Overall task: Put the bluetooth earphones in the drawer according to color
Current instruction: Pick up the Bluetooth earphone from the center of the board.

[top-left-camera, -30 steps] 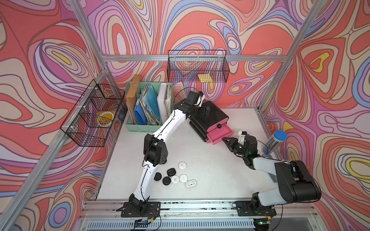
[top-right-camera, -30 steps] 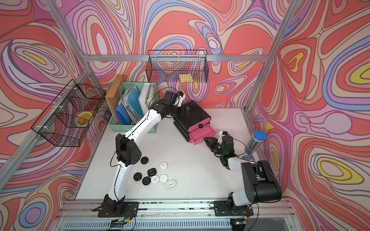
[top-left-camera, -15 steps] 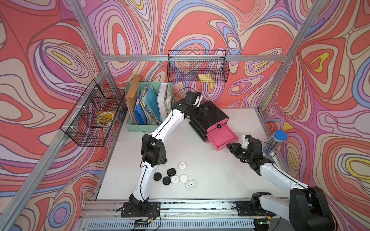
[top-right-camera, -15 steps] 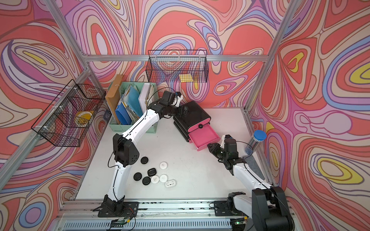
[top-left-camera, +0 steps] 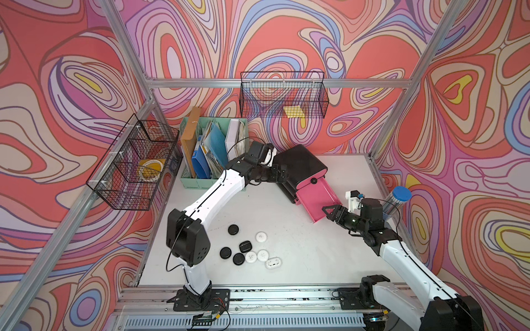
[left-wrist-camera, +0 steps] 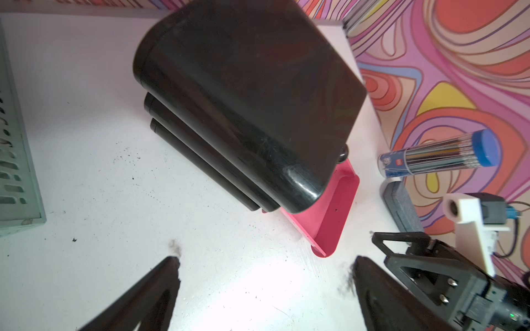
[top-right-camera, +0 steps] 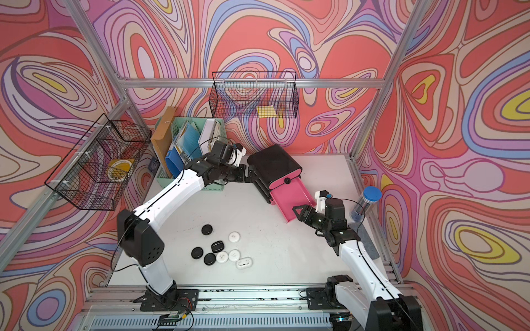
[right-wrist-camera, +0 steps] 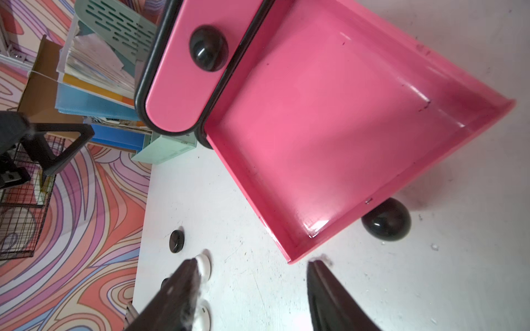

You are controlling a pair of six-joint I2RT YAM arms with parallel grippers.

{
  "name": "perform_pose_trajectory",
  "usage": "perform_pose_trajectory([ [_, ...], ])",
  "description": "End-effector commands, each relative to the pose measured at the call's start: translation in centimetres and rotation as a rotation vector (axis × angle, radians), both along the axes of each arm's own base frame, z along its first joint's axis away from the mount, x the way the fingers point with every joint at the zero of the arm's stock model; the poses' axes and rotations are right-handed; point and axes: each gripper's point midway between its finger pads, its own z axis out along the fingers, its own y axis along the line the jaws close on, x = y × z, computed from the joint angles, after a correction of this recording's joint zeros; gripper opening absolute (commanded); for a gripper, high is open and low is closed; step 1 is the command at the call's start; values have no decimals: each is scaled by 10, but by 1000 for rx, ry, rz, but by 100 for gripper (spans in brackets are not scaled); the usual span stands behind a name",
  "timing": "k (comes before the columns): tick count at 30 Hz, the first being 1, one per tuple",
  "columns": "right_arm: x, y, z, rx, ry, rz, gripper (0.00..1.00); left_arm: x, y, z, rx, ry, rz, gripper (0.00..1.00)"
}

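One pink drawer (top-left-camera: 317, 200) pulled out, glossy black cabinet (top-left-camera: 301, 163), black ball knob (top-left-camera: 314, 180)

The right end effector (right-wrist-camera: 253, 262) partly hides two white earphone cases (right-wrist-camera: 205, 269).

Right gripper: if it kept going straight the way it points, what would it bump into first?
Probably the pulled-out pink drawer: the open right gripper points at its near front corner. Depth is unclear, so it might pass just above the rim instead.
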Motion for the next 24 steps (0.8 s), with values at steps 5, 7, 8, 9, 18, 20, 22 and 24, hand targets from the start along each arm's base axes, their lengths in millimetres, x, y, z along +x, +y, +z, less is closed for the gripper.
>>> perform_pose_trajectory([
  [5, -25, 26, -5, 10, -15, 148, 62, -40, 48, -35, 57, -10, 119, 99],
  [7, -30, 35, -6, 1, -22, 186, 62, -52, 57, -47, 67, 12, 139, 99],
  [8, -32, 41, -6, -9, -27, 205, 62, -58, 61, -54, 68, 24, 147, 99],
  [9, -34, 46, -8, -24, -32, 224, 62, -64, 64, -62, 68, 38, 157, 99],
  [18, -57, 103, -21, -89, -53, 447, 62, -107, 100, -123, 116, 108, 237, 99],
  [20, -63, 114, -25, -105, -61, 495, 62, -114, 106, -132, 125, 120, 254, 99],
  [22, -69, 125, -29, -120, -68, 539, 63, -120, 110, -141, 127, 135, 267, 99],
  [24, -75, 135, -34, -141, -74, 582, 63, -126, 114, -150, 130, 149, 281, 99],
])
